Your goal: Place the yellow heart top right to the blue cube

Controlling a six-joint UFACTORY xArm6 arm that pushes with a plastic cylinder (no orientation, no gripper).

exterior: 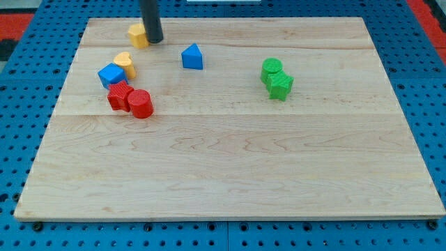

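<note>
The yellow heart [125, 64] lies near the board's upper left, touching the upper right side of the blue cube [111, 74]. My tip [154, 40] stands at the view's top, above and right of the heart, apart from it. The tip touches the right side of a second yellow block [137, 34], a hexagonal one.
A red star-like block [120, 95] and a red cylinder [140, 104] sit just below the blue cube. A blue triangular block [192, 56] lies right of the heart. Two green blocks [276, 78] sit together at the right. The wooden board [230, 167] lies on blue pegboard.
</note>
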